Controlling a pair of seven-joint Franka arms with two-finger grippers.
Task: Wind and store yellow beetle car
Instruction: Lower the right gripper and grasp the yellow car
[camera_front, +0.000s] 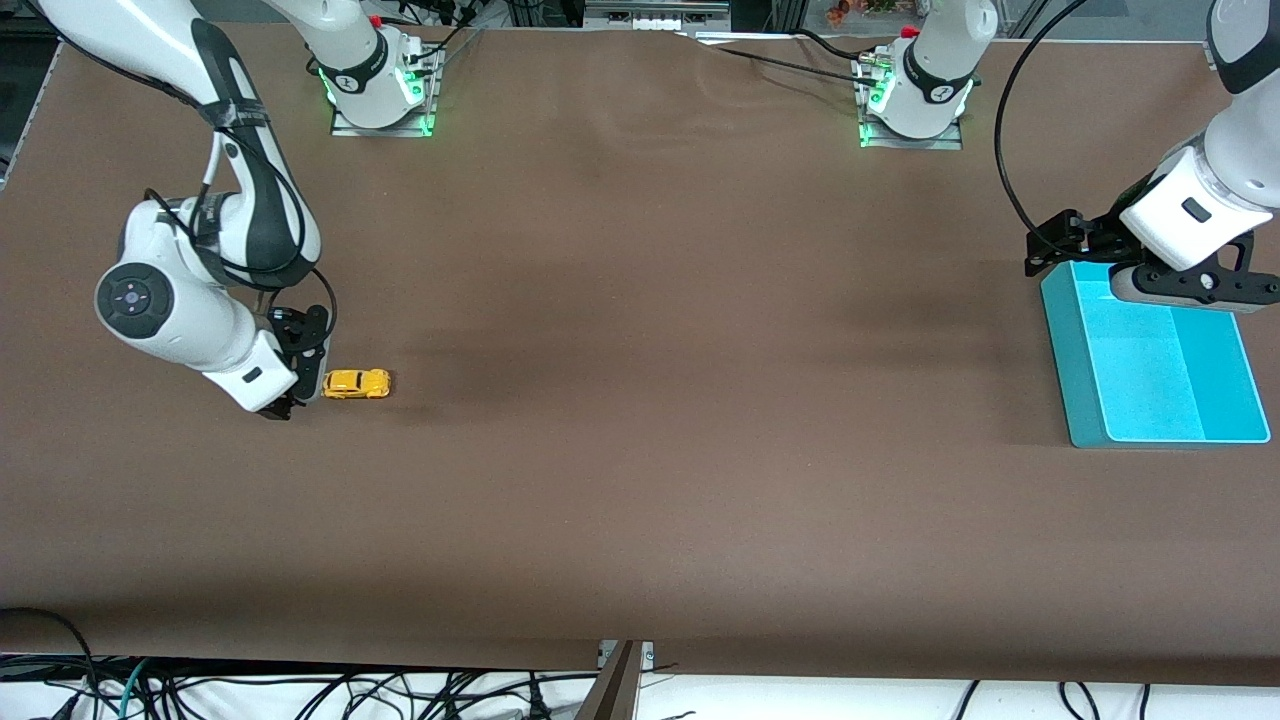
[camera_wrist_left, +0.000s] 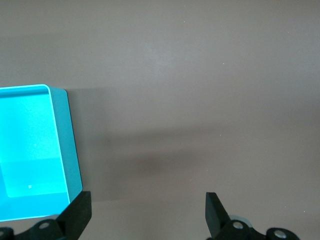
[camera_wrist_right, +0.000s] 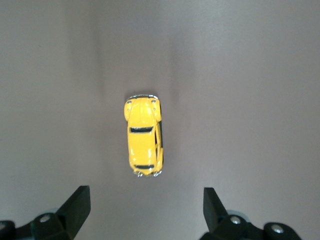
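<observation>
- Toward the right arm's end of the brown table (camera_front: 640, 450), the yellow beetle car (camera_front: 356, 383) sits on its wheels: rounded body, dark windows.
- The right gripper (camera_front: 283, 405) hovers just beside the car, fingers spread wide, empty.
- At the left arm's end, well apart from the car, the teal tray (camera_front: 1080, 370) holds nothing.
- The left gripper (camera_front: 1190, 288) hangs over the tray's edge, wide open, empty.

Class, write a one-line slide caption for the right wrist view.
Open right gripper hovers over the brown table, the yellow beetle car lying untouched just ahead of its fingertips.
</observation>
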